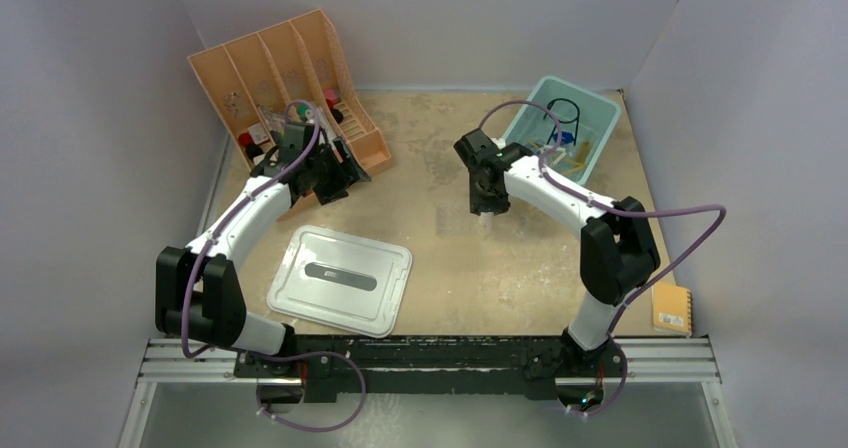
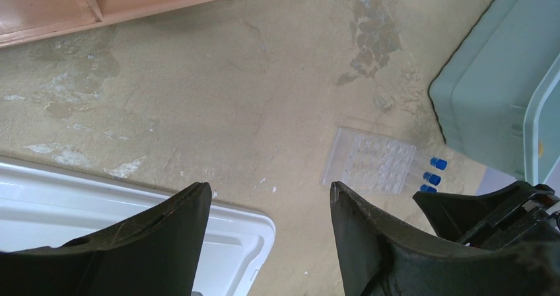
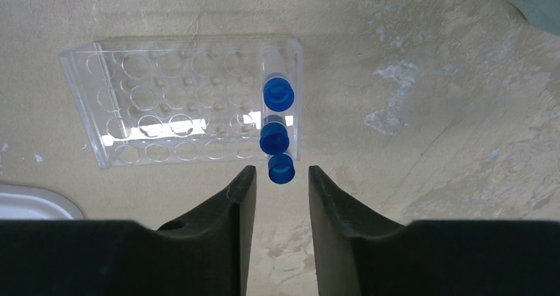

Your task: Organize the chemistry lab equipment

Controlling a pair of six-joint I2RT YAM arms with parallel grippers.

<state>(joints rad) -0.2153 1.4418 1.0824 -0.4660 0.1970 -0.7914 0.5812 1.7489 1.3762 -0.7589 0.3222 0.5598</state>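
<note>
A clear tube rack point(image 3: 178, 98) lies on the tan table under my right gripper point(image 3: 280, 172). Three blue-capped thin tubes point(image 3: 277, 92) stand in the rack's right column. The nearest cap point(image 3: 282, 168) sits just ahead of the open jaws, with a gap on each side. In the top view that gripper point(image 1: 487, 206) hovers mid-table, covering the rack. My left gripper point(image 2: 267, 189) is open and empty, well above the table beside the peach organizer point(image 1: 290, 88). Its view catches the rack point(image 2: 370, 160) farther right. A black wire ring point(image 1: 563, 108) and other small items lie in the teal bin point(image 1: 600, 118).
A pale grey-white lid point(image 1: 340, 278) with a dark handle slot lies at the front left, its corner point(image 2: 218, 236) under my left fingers. The teal bin's wall point(image 2: 489, 104) stands close to the rack. An orange notebook point(image 1: 672, 308) rests at the right edge.
</note>
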